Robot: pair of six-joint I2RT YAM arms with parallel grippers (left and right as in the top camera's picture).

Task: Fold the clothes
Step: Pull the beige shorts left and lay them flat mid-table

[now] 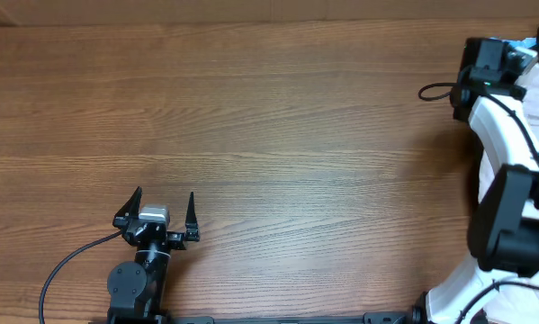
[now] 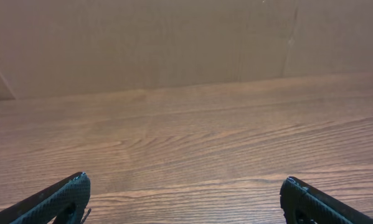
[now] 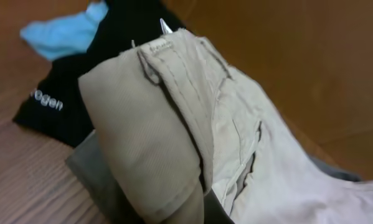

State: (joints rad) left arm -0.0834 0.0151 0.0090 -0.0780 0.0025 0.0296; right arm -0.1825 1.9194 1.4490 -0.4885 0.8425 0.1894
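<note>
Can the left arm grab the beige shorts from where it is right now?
Probably not. The left gripper sits open at the table's near-left edge, only bare wood ahead. The shorts show in the right wrist view and at the overhead view's right edge, and the right arm reaches far off to the right.

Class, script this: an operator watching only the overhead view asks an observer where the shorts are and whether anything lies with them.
Operator: I can hardly make out the shorts in my view. Where are they?
Observer: The right wrist camera shows the beige shorts, bunched up close to the lens.
Operator: Are they alone there?
Observer: No, a black garment with white lettering sits behind them.
</note>
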